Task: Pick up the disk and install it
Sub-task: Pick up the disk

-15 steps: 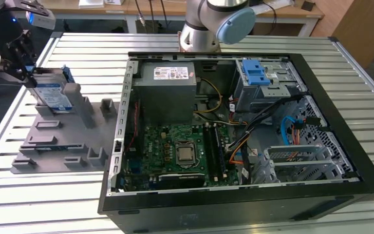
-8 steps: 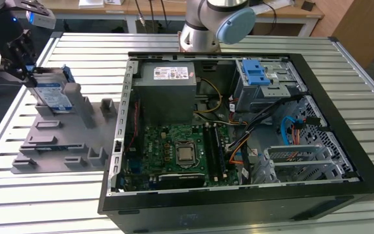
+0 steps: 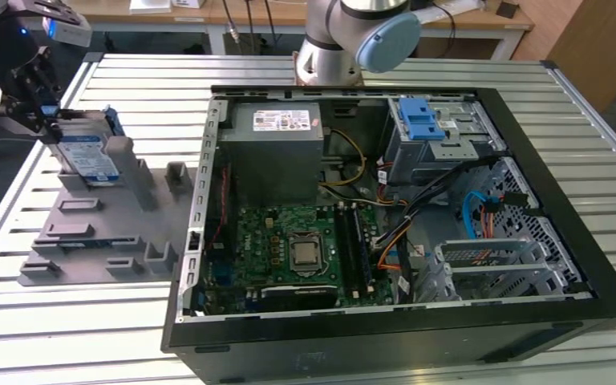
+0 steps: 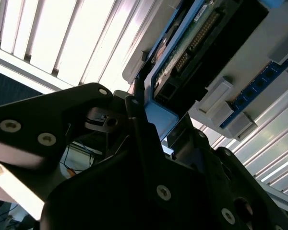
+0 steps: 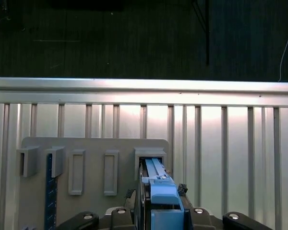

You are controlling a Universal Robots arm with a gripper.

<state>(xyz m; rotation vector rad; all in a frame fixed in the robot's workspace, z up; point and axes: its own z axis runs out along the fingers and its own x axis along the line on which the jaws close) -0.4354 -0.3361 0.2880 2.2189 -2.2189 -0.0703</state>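
The disk [image 3: 86,154] stands on edge, tilted, in the grey stand [image 3: 94,233] at the exterior view's left, on the slatted table [image 3: 73,337]. The gripper [image 3: 42,124] sits at the disk's far end. Its jaws are closed to a narrow gap no wider than the disk is thick, and the disk's blue bracket is pinched between them.

In the first wrist view the blue bracket edge of the disk [image 5: 161,191] runs between the dark fingers [image 5: 138,206] into a slot of the stand [image 5: 91,143]. In the second wrist view a finger [image 4: 134,117] lies against the bracket, and beyond it the disk's [image 4: 201,43] circuit-board face shows.

The stand's posts hide the disk's lower edge. The bracket covers the finger pads, so the exact contact is hard to make out.

To the exterior view's right of the stand lies the open computer case [image 3: 565,200].
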